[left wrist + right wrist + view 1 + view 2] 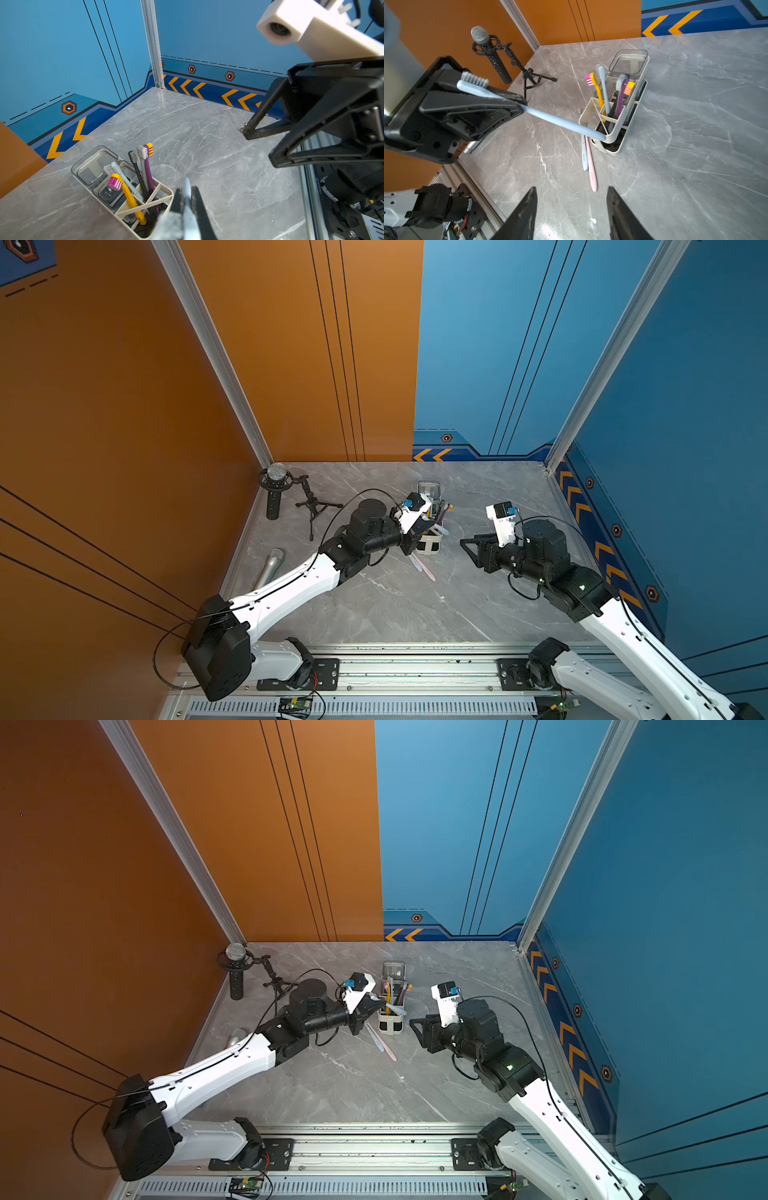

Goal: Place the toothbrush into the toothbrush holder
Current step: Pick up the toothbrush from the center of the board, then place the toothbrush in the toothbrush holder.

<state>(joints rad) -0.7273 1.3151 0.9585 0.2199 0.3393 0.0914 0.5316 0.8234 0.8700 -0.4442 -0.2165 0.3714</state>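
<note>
Toothbrush holder (430, 546) stands on the bench (374, 605) about midway between the left and right edges and nearer the far edge, its long side running near to far. Clear cups (629, 60) fill its far end. Several brushes stand heads-up in the divided near part, among them a yellow one (598, 91) and a purple one (622, 97).

My left gripper (521, 104) is clamped tight on the light-blue toothbrush (554, 121), gripping it close behind the head. The bristles stick out past the back of the fingers, and the handle slopes down towards the holder. Its tip is in the air above the holder's near end, clear of the rim.

My right gripper (571, 189) hangs above the bench to the right of the holder, well apart from it. Its fingers are spread partway with nothing between them.

A pink toothbrush (591, 166) and a pale-blue toothbrush (584, 154) lie side by side on the bench just on the near side of the holder. A microphone on a tripod (276, 472) stands in the far left corner. A silver microphone (272, 566) lies along the left edge, partly hidden by my left arm.
</note>
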